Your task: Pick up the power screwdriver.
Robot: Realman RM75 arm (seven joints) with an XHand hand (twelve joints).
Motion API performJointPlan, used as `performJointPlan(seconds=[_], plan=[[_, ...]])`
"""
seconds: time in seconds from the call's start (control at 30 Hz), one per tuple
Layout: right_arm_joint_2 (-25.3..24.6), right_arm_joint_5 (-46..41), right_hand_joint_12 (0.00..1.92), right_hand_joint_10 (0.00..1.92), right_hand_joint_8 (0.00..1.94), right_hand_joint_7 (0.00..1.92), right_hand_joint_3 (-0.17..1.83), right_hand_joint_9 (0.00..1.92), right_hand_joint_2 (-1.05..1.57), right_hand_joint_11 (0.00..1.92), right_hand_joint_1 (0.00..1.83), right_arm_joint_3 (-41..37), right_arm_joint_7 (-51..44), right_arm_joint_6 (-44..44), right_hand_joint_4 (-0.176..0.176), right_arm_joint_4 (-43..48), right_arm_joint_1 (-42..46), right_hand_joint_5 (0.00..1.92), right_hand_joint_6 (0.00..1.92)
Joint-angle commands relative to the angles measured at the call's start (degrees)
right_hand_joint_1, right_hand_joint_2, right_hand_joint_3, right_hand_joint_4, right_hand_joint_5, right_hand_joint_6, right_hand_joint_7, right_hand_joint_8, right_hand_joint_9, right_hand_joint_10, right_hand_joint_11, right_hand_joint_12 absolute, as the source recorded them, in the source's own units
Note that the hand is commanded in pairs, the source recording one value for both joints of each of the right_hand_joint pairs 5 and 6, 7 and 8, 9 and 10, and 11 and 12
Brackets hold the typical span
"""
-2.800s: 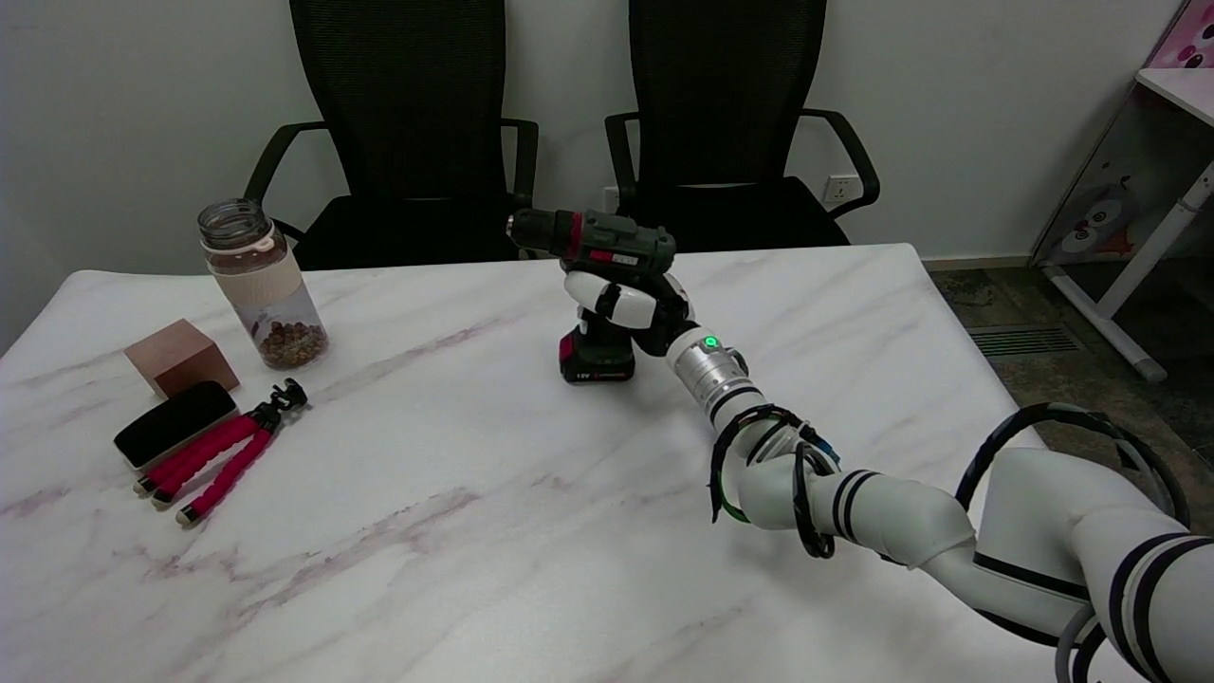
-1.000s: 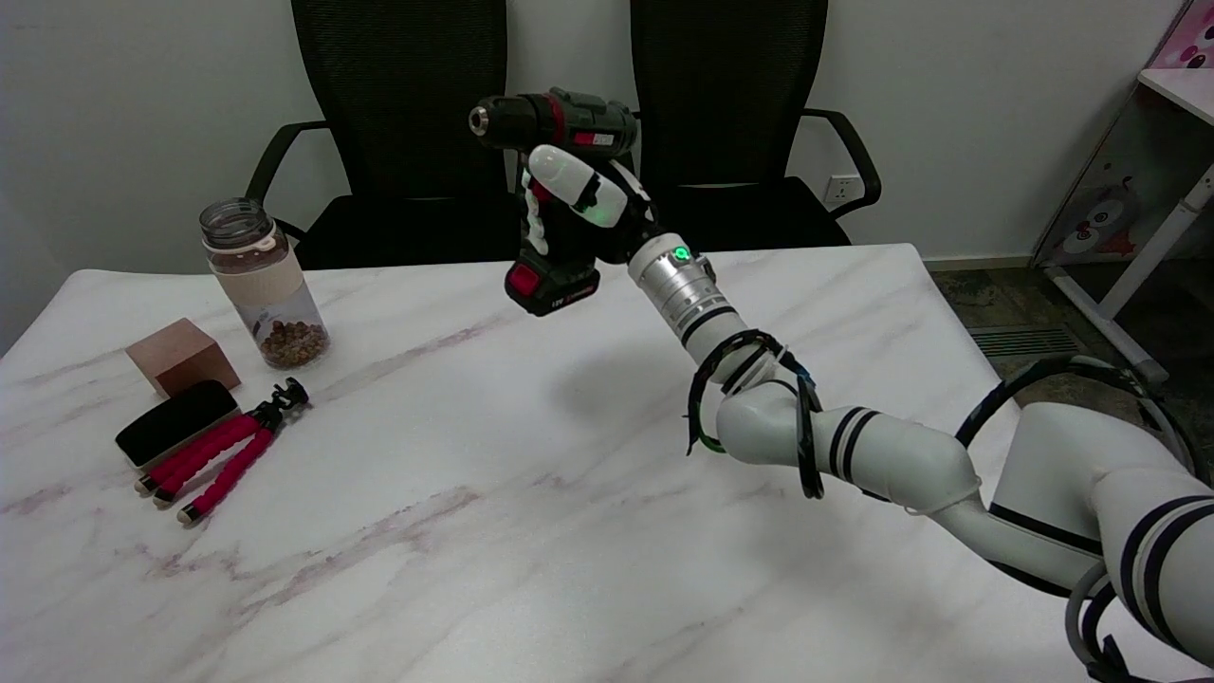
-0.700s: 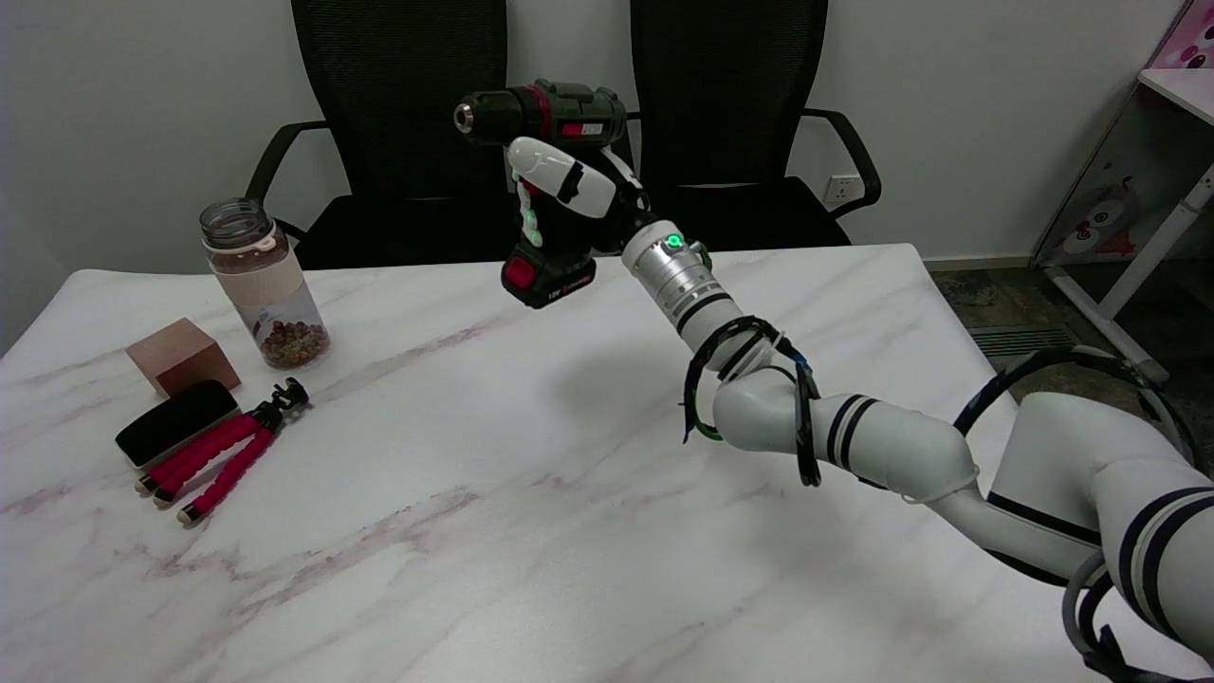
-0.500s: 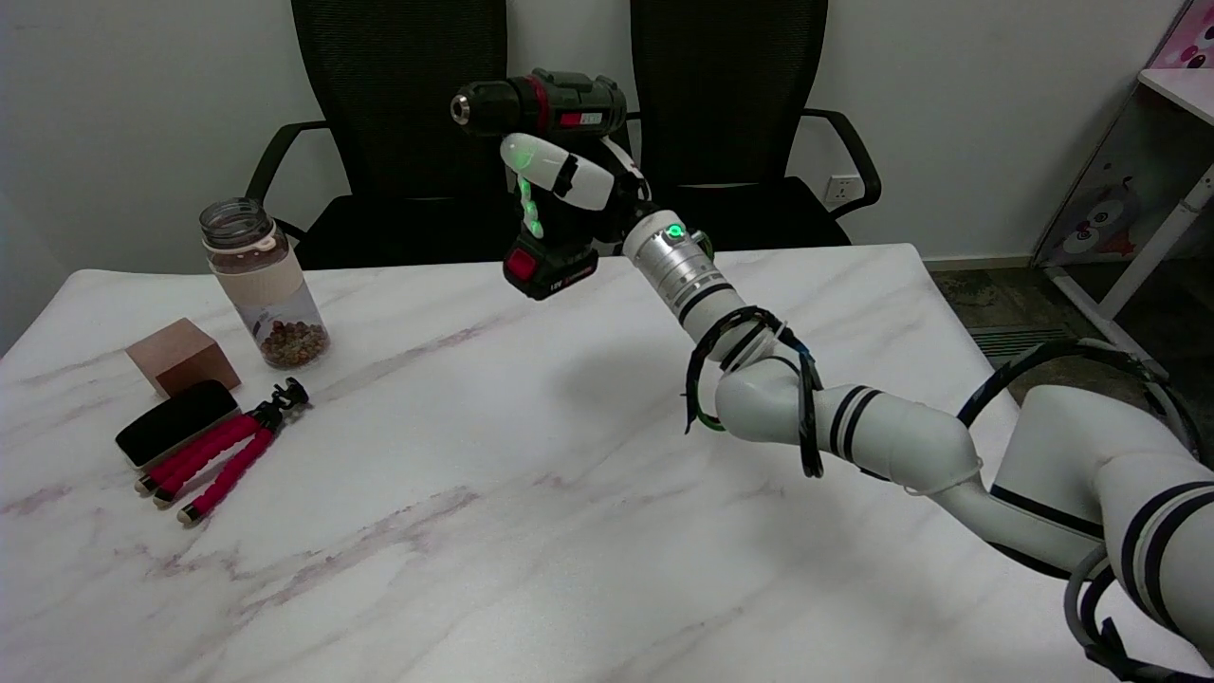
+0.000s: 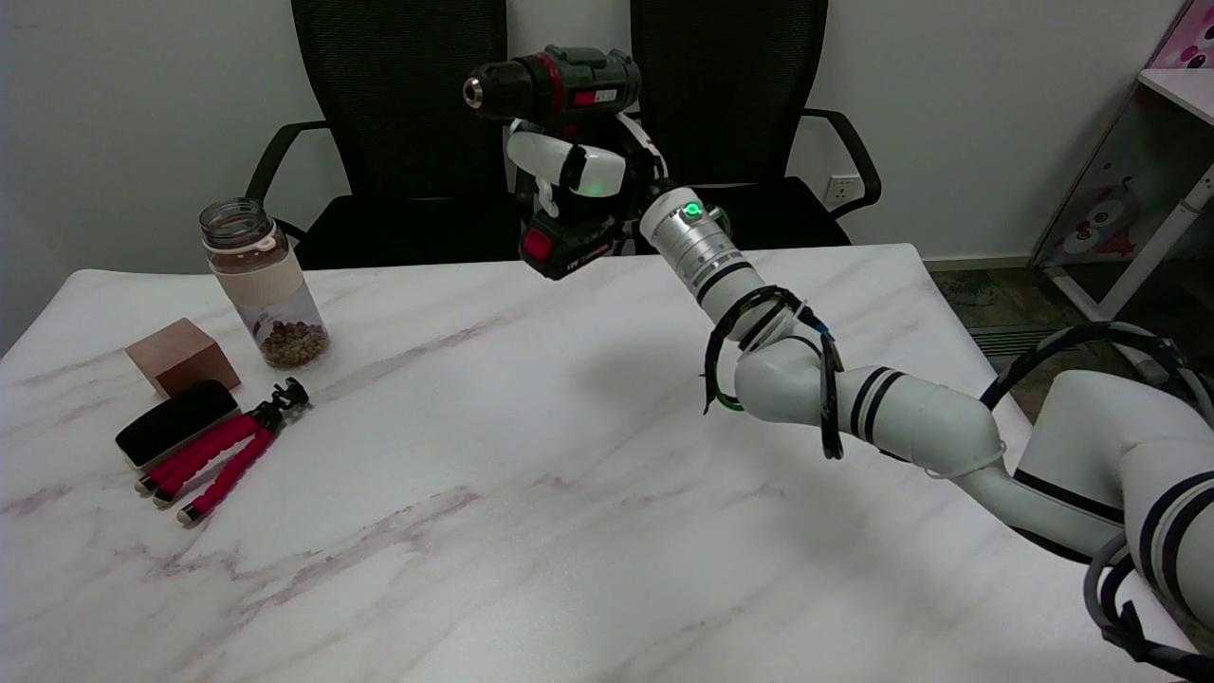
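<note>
The power screwdriver [image 5: 555, 85] is dark green and black with a red ring behind its chuck and a red-marked battery base. It hangs high above the marble table [image 5: 474, 455], in front of the two black chairs, with its chuck pointing left. My right hand [image 5: 583, 175] grips its handle from the right, fingers wrapped around it between the motor body and the battery. The white right arm reaches in from the lower right.
At the table's left stand a glass jar [image 5: 263, 285] with brown bits inside, a wooden block [image 5: 180, 356], a thick black rounded object and a small red-legged tripod [image 5: 228, 460]. Two black office chairs [image 5: 408, 123] stand behind the far edge. A white desk [image 5: 1167, 171] is at far right.
My right hand has lifted the screwdriver off the table and well up into the air. In the last half second it moved slightly right and the tool tilted more level.
</note>
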State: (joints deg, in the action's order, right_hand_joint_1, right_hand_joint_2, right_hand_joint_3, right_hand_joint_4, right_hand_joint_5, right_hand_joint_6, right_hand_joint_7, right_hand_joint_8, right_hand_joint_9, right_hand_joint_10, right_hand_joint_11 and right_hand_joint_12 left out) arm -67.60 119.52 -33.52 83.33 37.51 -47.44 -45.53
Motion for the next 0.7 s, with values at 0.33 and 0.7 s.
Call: performJointPlan(seconds=[0.33, 0.7], plan=[[1.39, -3.03, 1.92, 1.82, 1.11, 1.11, 1.0, 1.82, 0.7, 1.92, 1.14, 0.3, -0.45, -0.76, 0.001, -2.92, -2.02, 1.11, 1.11], [-1.13, -5.97, 1.92, 1.87, 1.64, 1.64, 0.91, 1.87, 0.92, 1.92, 1.02, 0.3, -0.63, -1.48, 0.176, -4.58, -1.94, 1.64, 1.64]])
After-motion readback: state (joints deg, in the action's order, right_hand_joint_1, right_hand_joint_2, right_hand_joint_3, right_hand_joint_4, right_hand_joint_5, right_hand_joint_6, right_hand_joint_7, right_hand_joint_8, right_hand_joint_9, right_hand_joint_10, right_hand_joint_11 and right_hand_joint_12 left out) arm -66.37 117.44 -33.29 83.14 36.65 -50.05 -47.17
